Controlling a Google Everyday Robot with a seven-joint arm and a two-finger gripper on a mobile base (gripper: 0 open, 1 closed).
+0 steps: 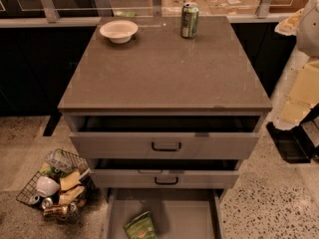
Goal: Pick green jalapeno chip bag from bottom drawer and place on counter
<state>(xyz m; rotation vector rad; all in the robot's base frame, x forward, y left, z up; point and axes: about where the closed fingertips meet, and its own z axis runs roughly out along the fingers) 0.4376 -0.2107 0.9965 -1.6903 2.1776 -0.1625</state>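
One small crinkly green jalapeno chip bag (140, 226) lies left of middle in the wide grey bottom drawer (199, 215), which is open. Pale robot hand (298, 97) is at the right edge, well apart; spread or pressed together, cannot tell. Suggest descending clear of the two part-open upper grey drawers (164, 146) and pinching the bag's top edge. Set it on the grey-brown stone tabletop (164, 68), short of the white bowl (118, 31) and green drink can (189, 20).

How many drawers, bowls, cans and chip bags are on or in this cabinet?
Drawers: 3
Bowl: 1
Green can: 1
Green jalapeno chip bag, in the bottom drawer: 1
Total: 6
Gripper hangs right of the drawers.
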